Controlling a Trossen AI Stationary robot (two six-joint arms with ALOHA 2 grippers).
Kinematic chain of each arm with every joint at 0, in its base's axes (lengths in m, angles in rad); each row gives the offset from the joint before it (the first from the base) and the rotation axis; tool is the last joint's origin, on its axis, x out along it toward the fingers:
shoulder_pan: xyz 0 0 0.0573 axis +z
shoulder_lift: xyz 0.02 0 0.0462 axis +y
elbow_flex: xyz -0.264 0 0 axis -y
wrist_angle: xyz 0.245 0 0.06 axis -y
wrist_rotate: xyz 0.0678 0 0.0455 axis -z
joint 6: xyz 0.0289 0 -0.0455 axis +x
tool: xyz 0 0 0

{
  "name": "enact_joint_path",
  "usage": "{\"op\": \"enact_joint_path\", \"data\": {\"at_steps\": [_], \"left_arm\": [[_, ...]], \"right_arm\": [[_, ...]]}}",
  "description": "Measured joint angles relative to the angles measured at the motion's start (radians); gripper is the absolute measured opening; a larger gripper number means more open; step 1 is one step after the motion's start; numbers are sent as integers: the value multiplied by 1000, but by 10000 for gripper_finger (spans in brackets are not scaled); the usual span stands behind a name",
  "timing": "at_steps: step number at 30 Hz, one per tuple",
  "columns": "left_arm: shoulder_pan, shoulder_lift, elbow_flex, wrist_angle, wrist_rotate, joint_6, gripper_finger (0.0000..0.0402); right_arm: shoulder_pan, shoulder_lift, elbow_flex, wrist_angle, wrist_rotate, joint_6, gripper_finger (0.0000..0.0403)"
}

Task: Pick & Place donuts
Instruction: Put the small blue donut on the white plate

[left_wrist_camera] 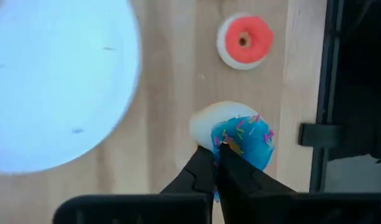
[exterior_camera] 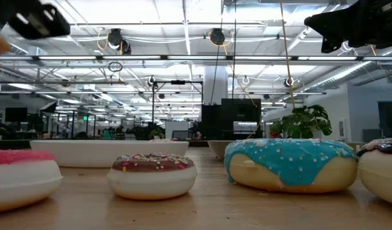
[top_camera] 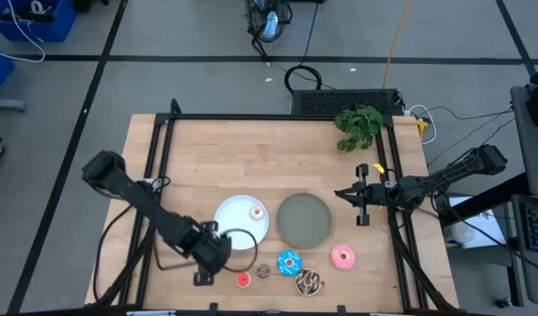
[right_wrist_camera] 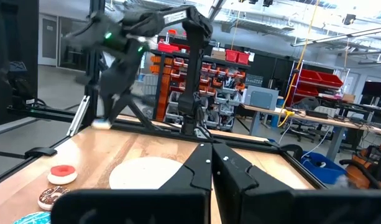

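Observation:
My left gripper hangs near the table's front left, beside the white plate, and is shut on a tiny blue donut with sprinkles. A tiny pale pink donut lies on the white plate. On the wood in front lie a tiny red donut, a tiny brown one, a blue-iced donut, a chocolate sprinkled donut and a pink donut. My right gripper waits shut at the right, raised off the table. My left gripper pinches the tiny blue donut at the edge of its ring between its two fingertips, which hide the exact spot. The fingers come from above, pointing steeply down. The donut sits tilted in the hold, its white underside showing on one side.
A grey plate stands right of the white one. A green plant sprig lies at the far right corner. A black frame runs round the table. Bare wood lies across the table's far half.

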Motion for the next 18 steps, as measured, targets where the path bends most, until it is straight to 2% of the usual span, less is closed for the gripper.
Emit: {"op": "enact_joint_path", "data": {"at_steps": [9, 14, 18], "left_arm": [[112, -206, 1, -164, -85, 13, 25], [211, -244, 1, -203, -102, 87, 9], [269, -249, 1, -209, -77, 140, 11]], "right_arm": [[0, 0, 0, 0, 0, 0, 0], [0, 0, 0, 0, 0, 0, 0], [0, 0, 0, 0, 0, -1, 0]]}}
